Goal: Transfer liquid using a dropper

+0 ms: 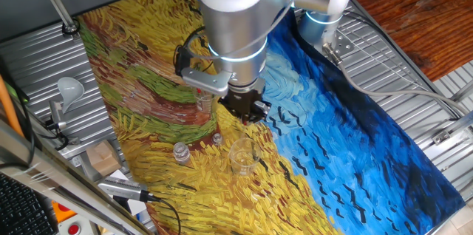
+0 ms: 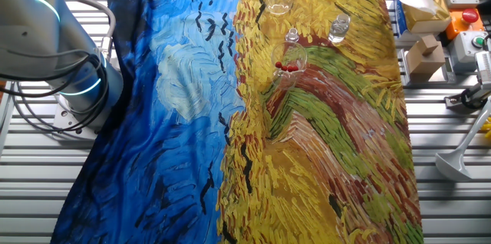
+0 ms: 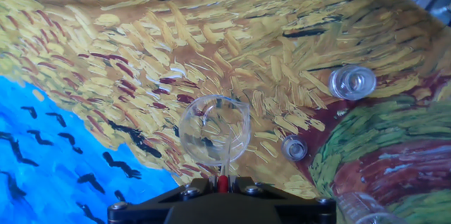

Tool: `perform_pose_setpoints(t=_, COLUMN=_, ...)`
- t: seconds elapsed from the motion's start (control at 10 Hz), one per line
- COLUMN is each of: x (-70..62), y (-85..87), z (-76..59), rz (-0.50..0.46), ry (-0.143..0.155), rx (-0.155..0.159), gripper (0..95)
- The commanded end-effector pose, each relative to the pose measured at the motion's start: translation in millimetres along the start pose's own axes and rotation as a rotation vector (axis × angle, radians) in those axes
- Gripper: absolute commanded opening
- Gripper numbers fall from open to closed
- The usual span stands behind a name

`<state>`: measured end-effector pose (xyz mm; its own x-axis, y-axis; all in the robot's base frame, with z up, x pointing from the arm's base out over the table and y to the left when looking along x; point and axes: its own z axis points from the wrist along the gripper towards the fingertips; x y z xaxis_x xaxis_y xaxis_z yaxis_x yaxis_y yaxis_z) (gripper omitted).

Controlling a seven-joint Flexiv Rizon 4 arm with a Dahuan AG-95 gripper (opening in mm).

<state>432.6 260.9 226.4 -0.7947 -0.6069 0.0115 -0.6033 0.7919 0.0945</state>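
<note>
A painted cloth (image 1: 148, 109) of yellow wheat and blue sky covers the table. The arm reaches down over it, gripper (image 3: 223, 184) pointing at the cloth, its jaws pinched narrow on the dropper (image 3: 223, 181), of which only a speck of red shows. Just beyond stands a clear beaker (image 3: 214, 129), then a small vial (image 3: 295, 148) and a wider one (image 3: 352, 82).

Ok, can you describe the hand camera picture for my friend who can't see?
Looking straight down, a clear glass beaker stands on a painted tablecloth of yellow swirls and blue. Two smaller clear vials sit to its right, and the pincer's dark base fills the bottom edge.
</note>
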Motion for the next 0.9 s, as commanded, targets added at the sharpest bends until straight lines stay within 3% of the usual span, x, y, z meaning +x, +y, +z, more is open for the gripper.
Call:
perform_pose_setpoints(t=0.1, x=-6.6, y=8.2, z=9.3, rz=0.011, ry=0.003, rx=0.007, gripper=0.0)
perform_pose_setpoints(t=0.9, x=-9.1, y=10.8, z=39.8, rz=0.018, ry=-0.024, rx=0.012, gripper=0.0)
